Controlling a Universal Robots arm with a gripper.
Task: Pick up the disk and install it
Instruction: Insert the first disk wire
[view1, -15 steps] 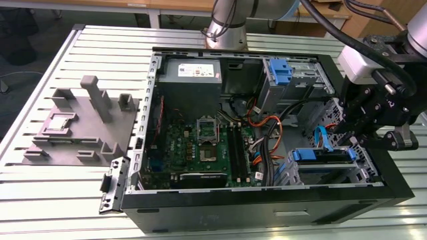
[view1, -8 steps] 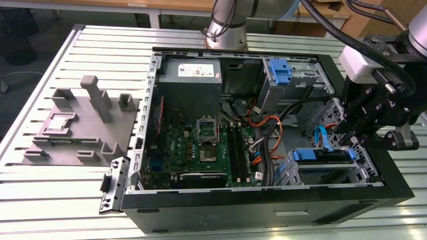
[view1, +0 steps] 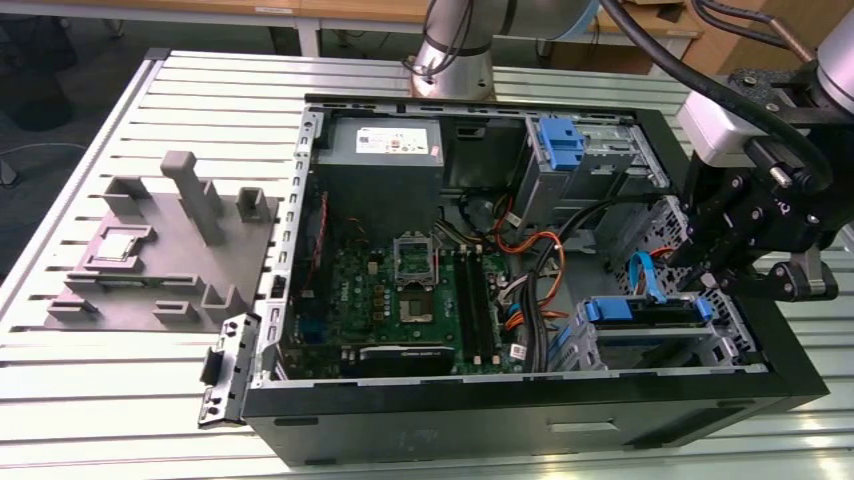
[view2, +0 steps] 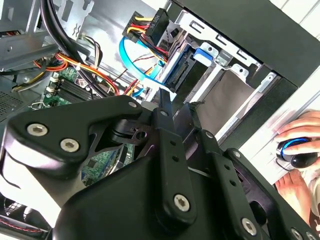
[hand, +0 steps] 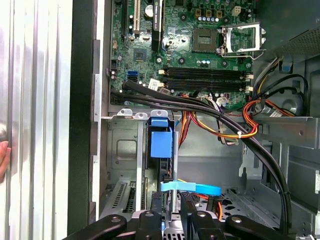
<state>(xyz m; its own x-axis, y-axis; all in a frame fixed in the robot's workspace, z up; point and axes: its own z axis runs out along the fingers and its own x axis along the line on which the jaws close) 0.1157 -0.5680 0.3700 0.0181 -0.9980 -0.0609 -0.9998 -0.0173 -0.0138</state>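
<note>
End effector (view1: 723, 285) hangs over the corner drive bay of the open computer case (view1: 534, 420), on the exterior view's right; it is part open; whether it grips anything: cannot tell. The disk (view1: 641, 312) sits in that bay right beneath it, blue bracket end facing out, and its blue tab (hand: 161, 142) lines up with the tool in the first wrist view. Judged step: install, disk in its slot, pickup done; whether fully seated is unclear. Any further push calls for staying square to the bay and clear of the light blue cable (view1: 638, 275) crossing just beside it, and the orange wires (hand: 250, 120). Beyond: motherboard (view1: 400, 290), then an empty blue bracket (view1: 561, 145) in the far bay beside the grey box (view1: 380, 150). Case rests on slatted worktop (view1: 200, 80); a hand (view2: 300, 150) by its edge
</note>
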